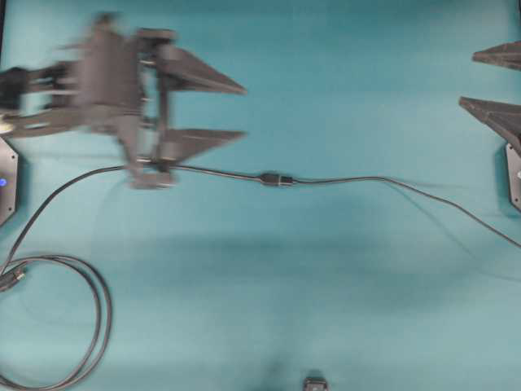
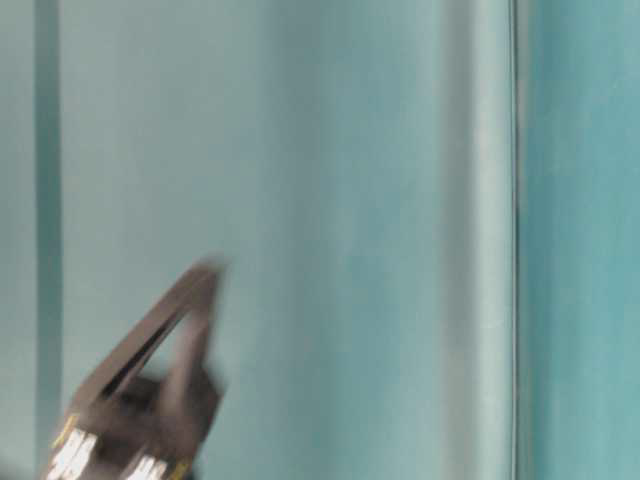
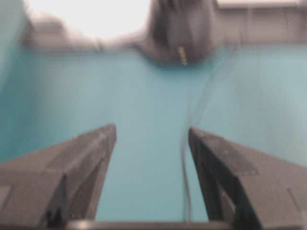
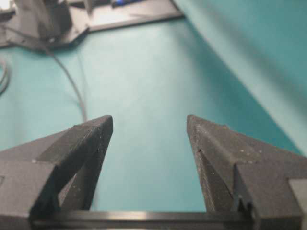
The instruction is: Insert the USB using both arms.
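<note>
A thin dark cable (image 1: 366, 181) runs across the teal table and meets a second thin length at a dark blocky joint (image 1: 277, 179). The USB sits in that joint, and none of its silvery metal shows. My left gripper (image 1: 244, 112) hovers up and left of the joint, motion-blurred and open, with nothing between its fingers. Its wrist view shows the left gripper (image 3: 152, 129) with the thin cable (image 3: 184, 167) lying on the cloth beside the right-hand finger. My right gripper (image 1: 467, 80) is at the far right edge, open and empty. The right wrist view shows the right gripper (image 4: 149, 117) with the thin cable running behind the left-hand finger.
A thicker looped cable (image 1: 89, 309) lies at the lower left, its gold tip (image 1: 12, 279) near the left edge. Arm bases stand at the left edge (image 1: 6, 183) and right edge (image 1: 513, 175). A small dark object (image 1: 315, 383) sits at the front edge. A blurred finger (image 2: 150, 350) shows at table level.
</note>
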`<state>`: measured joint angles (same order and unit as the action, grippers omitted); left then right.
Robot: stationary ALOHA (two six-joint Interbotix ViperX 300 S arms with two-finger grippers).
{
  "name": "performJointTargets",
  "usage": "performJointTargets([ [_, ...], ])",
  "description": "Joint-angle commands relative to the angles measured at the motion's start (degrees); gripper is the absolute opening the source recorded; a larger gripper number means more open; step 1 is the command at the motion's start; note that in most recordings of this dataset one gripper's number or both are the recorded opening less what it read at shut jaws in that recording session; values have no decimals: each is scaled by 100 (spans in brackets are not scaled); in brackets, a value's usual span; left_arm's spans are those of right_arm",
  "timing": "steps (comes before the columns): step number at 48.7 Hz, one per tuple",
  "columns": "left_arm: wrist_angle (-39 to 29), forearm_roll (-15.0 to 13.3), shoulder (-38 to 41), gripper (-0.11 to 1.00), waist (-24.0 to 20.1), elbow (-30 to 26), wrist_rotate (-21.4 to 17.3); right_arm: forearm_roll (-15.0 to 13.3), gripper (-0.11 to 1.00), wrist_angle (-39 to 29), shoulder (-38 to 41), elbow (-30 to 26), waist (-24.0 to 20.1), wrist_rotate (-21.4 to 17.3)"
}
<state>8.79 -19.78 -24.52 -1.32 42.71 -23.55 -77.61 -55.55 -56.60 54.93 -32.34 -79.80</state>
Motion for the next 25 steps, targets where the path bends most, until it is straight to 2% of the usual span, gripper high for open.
performJointTargets([
  [1, 413, -18, -721, 78, 114, 404, 62, -229, 69, 62, 18, -53, 211, 26],
  [6, 272, -18, -1529, 78, 149, 879, 79, -396, 69, 70, 18, 44, 492, 62],
  [15, 325, -9, -2733, 77, 105, 1529, 70, -413, 69, 352, -26, 255, 1134, 53],
  [20, 316, -18, -3164, 77, 0, 1881, 62, -413, 69, 677, -79, 413, 1556, 26],
  [25, 343, -18, -3270, 77, -62, 2118, 44, -413, 69, 1090, -141, 510, 1969, 26],
])
